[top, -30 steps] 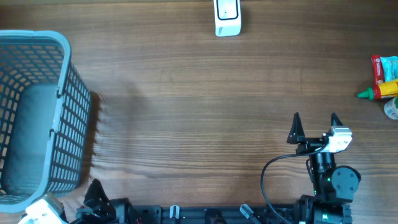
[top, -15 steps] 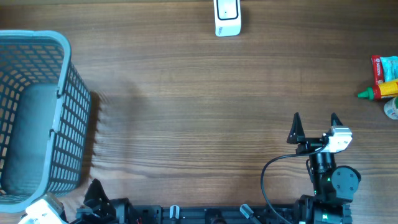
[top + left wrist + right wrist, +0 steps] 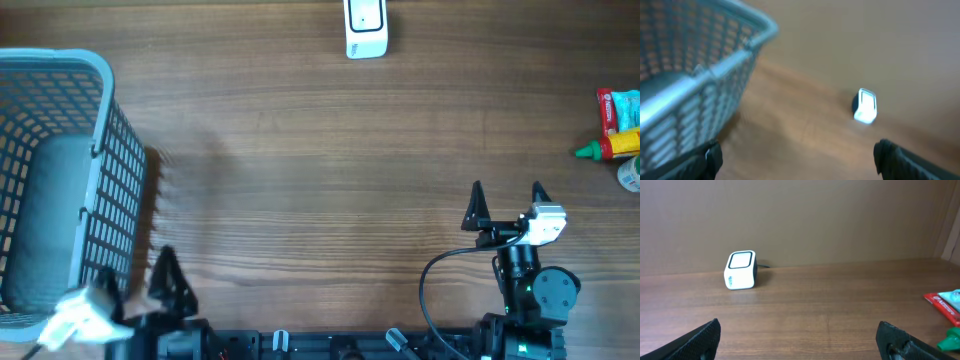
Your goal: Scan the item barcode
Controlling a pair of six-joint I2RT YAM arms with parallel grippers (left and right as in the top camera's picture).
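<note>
A white barcode scanner (image 3: 365, 28) stands at the table's far edge, also in the left wrist view (image 3: 865, 106) and the right wrist view (image 3: 741, 270). The items lie at the right edge: a red packet (image 3: 618, 108) (image 3: 942, 300) and a yellow bottle with a green cap (image 3: 610, 147). My right gripper (image 3: 507, 190) (image 3: 799, 327) is open and empty near the front right, well short of them. At the front left my left gripper (image 3: 135, 285) (image 3: 797, 155) is open and empty beside the basket's near corner. Its view is blurred.
A large grey-blue mesh basket (image 3: 118, 200) (image 3: 755, 37) fills the left side of the table, with nothing visible inside. A pale round thing (image 3: 631, 176) is cut off by the right edge below the bottle. A black cable loops by the right arm's base.
My left arm has risen from the bottom edge and moved forward next to the basket's front corner. The right arm and the items have not moved.
</note>
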